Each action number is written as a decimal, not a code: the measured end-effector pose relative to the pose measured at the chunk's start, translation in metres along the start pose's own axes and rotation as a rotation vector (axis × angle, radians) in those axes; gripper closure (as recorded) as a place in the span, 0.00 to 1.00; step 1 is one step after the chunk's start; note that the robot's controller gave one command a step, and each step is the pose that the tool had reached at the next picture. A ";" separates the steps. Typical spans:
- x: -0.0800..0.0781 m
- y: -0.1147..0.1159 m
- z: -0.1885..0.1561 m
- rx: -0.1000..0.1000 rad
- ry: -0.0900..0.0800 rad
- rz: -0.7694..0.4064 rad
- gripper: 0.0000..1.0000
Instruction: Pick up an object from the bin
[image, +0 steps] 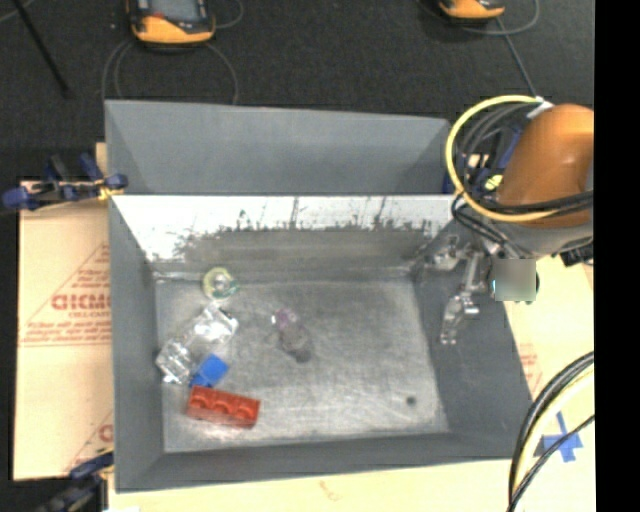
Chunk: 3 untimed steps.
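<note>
By the bin's (300, 160) right wall hangs the end effector (455, 322), state unclear; red brick (223, 405) lies left-right.

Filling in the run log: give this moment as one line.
tool: at right wall of bin | red brick, blue block, clear piece: lower-left floor | pick: not yet done

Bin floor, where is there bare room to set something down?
Bare: the floor right of the purple piece, up to the right wall by the pincer. Crowded: the left side, with red brick, blue block, clear plastic and greenish ring.
</note>
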<state>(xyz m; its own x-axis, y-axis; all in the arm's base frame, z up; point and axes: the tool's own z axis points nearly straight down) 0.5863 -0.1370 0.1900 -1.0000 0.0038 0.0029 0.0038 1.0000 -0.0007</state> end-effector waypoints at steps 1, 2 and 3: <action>-0.003 0.137 0.117 0.003 -0.011 -0.157 0.00; -0.012 0.210 0.107 -0.002 -0.011 -0.300 0.00; -0.012 0.207 0.107 0.001 -0.010 -0.300 1.00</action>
<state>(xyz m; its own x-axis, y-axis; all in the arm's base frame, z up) 0.5983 0.0699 0.0829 -0.9565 -0.2916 -0.0070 -0.2916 0.9565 -0.0020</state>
